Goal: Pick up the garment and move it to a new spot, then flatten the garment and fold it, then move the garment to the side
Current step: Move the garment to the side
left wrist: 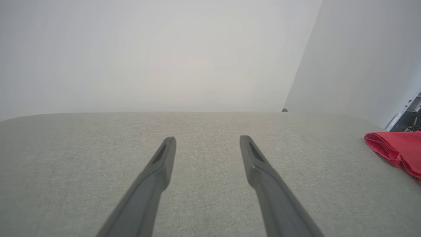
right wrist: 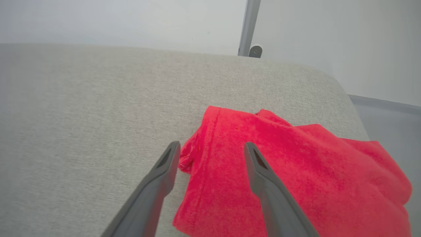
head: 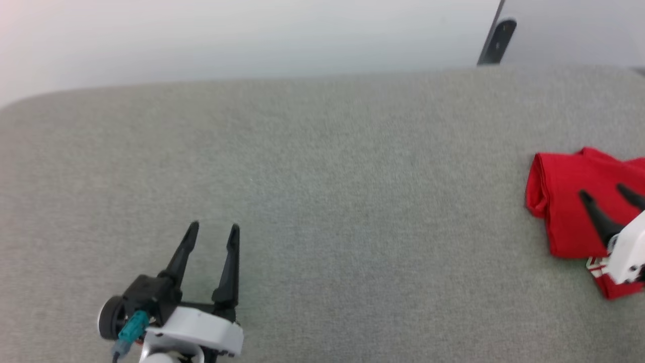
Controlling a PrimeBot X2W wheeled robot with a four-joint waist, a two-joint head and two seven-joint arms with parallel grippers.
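Both gape: left claw [head: 214, 227], right claw [head: 601, 190] over garment [head: 559, 212]; head view catches striped trim [head: 597, 263].

My left claw [head: 214, 227] is black, on a white wrist shell [head: 196, 330] with a teal connector [head: 132, 326] behind it. My right claw [head: 601, 189] is the same black on white. Beneath it, the garment [head: 564, 201] is plain bright red, with red-and-white striped trim [head: 597, 264] beside the wrist. The tabletop [head: 352, 201] is a flecked grey-beige weave.
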